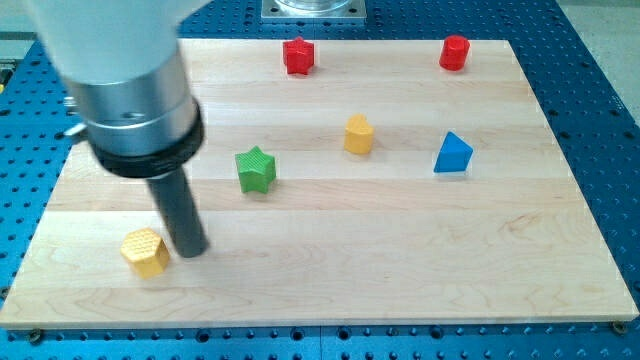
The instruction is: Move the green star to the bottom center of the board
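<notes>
The arm (110, 60) is blurred and cut off at the view's top.

Bare board (330, 270) lies below the green star (255, 169); only the yellow hexagon (146, 251) crowds my tip (190, 250).

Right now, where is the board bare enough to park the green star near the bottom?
The widest bare stretch is the bottom centre and bottom right, below the green star, the yellow block and the blue triangle. The bottom left is crowded: my tip stands just right of the yellow hexagon.
</notes>
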Robot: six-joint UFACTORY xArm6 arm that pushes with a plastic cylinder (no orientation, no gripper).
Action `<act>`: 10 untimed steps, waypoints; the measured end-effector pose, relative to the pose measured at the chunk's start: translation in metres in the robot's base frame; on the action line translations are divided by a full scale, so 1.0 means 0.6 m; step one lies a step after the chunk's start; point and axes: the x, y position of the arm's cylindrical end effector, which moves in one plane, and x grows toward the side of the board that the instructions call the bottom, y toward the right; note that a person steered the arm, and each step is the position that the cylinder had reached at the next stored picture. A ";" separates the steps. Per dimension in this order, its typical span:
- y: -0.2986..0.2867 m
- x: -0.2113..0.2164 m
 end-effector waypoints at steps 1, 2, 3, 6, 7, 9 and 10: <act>-0.091 0.009; -0.103 -0.059; -0.026 -0.139; 0.168 -0.199; 0.212 -0.218; 0.246 -0.083; 0.236 -0.095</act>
